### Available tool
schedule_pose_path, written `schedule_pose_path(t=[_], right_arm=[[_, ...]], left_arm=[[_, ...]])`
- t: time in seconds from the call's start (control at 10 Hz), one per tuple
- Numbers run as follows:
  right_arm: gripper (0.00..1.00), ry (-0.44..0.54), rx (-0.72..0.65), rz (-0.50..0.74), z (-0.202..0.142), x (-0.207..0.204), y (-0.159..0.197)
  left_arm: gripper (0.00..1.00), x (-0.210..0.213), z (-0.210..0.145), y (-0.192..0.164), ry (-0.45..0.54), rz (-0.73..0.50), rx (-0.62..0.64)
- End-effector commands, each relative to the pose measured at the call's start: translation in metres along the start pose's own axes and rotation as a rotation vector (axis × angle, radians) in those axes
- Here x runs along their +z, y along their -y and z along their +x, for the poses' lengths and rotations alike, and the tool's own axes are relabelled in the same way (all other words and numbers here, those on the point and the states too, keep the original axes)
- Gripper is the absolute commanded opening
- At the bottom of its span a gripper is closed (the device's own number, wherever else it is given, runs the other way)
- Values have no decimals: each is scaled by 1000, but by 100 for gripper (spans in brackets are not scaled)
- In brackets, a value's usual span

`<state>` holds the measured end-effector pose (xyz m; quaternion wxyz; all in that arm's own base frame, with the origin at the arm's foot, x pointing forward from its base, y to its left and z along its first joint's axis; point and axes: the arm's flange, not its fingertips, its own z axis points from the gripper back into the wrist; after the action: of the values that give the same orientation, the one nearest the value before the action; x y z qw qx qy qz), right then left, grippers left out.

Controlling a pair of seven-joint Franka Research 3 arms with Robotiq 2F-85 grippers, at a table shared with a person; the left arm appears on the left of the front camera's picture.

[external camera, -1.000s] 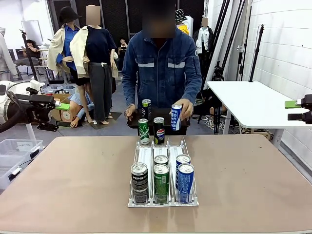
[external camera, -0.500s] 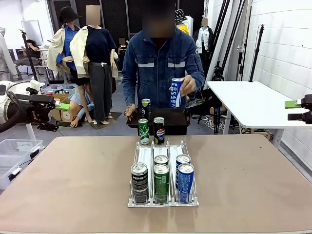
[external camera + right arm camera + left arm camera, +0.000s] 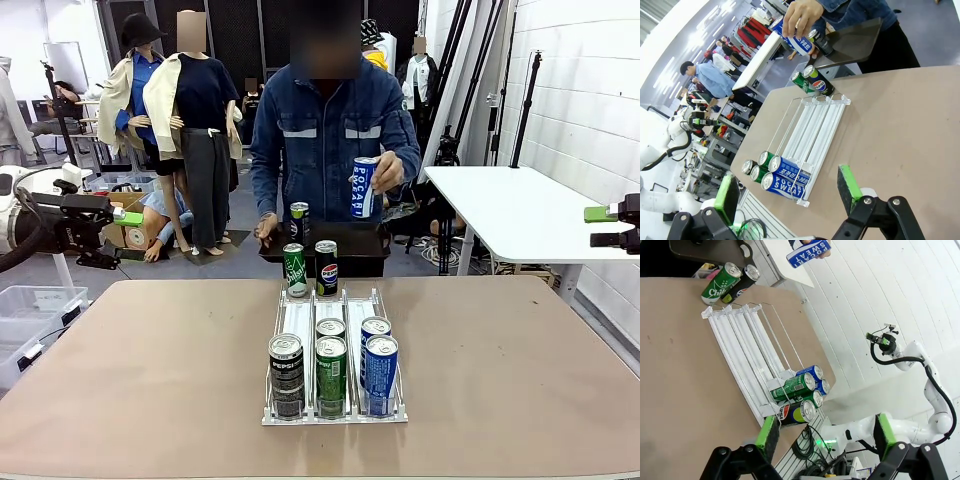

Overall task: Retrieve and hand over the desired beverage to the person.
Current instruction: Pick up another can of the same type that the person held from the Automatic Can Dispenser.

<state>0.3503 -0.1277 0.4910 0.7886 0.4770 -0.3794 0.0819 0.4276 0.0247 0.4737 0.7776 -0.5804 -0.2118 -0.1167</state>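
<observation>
The person's hand (image 3: 386, 174) covers the right side of the blue can (image 3: 362, 190), and the left wrist view's top edge crops that can. The right pincer (image 3: 603, 226) is cut by the front view's right edge. Rear cans (image 3: 331, 327) in the rack (image 3: 297, 312) sit half hidden behind the near ones — the small can (image 3: 300, 215) on the far tray (image 3: 362, 241) bears print too small to read.

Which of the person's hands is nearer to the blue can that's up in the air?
The person's left hand: it holds the blue can at chest height. The right hand is lower, at the edge of the black tray, away from the can.
</observation>
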Motion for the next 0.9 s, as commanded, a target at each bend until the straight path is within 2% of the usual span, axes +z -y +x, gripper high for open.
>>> schedule_pose_path(t=[0.0,0.8], right_arm=[[100,0,5,3,0,-1,0],[100,0,5,3,0,-1,0]], left_arm=[[100,1,0,1,16,-14,3],[100,1,0,1,16,-14,3]])
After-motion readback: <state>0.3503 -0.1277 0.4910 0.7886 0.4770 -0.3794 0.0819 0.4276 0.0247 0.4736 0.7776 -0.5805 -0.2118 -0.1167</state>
